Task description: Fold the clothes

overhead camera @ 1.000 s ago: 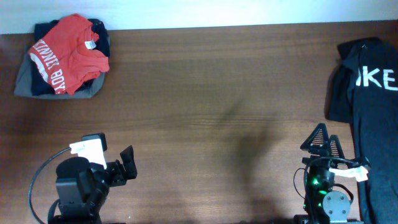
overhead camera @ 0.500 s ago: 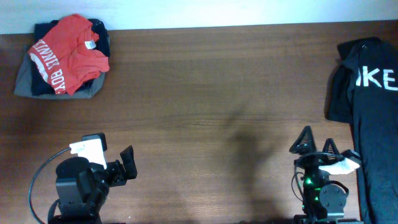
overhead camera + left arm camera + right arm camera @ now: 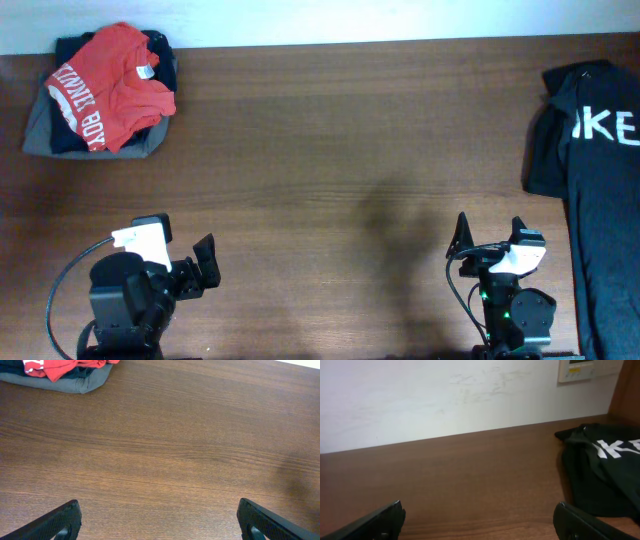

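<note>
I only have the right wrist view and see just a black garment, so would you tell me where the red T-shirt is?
Observer: The orange-red T-shirt lies crumpled in the far left corner of the table, atop darker clothes.
Operator: Is the left hand near it?
Observer: No, it sits open and empty at the near edge, well apart.
Operator: And my right hand?
Observer: It sits left of the black garment, not touching it.

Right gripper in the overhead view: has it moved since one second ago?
Yes. The right gripper has swung left, away from the black garment, which lies where it did.
</note>
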`<state>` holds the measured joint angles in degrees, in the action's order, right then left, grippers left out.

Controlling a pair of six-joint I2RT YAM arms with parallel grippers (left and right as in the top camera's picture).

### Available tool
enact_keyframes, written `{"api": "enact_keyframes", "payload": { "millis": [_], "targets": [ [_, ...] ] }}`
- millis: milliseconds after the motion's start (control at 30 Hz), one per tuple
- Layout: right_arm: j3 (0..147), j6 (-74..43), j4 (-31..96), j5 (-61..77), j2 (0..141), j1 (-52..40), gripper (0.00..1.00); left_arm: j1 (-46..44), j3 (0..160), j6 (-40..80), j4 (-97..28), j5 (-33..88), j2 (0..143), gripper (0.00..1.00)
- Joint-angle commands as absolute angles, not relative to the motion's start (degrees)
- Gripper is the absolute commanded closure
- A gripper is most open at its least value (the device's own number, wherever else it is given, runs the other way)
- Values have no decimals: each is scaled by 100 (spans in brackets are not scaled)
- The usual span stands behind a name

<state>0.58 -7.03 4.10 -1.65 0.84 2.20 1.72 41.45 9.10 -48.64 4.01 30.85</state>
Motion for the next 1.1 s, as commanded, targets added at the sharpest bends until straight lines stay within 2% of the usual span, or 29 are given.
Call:
{"api": "enact_keyframes", "payload": {
  "millis": [0, 1067],
  "targets": [
    [32, -489, 460, -45, 25, 189, 1, 150, 4132, 963, -4869, 360, 3081, 1],
    [32, -489, 458, -45, 25, 189, 1, 150, 4128, 939, -4866, 290, 3079, 1]
  ]
}}
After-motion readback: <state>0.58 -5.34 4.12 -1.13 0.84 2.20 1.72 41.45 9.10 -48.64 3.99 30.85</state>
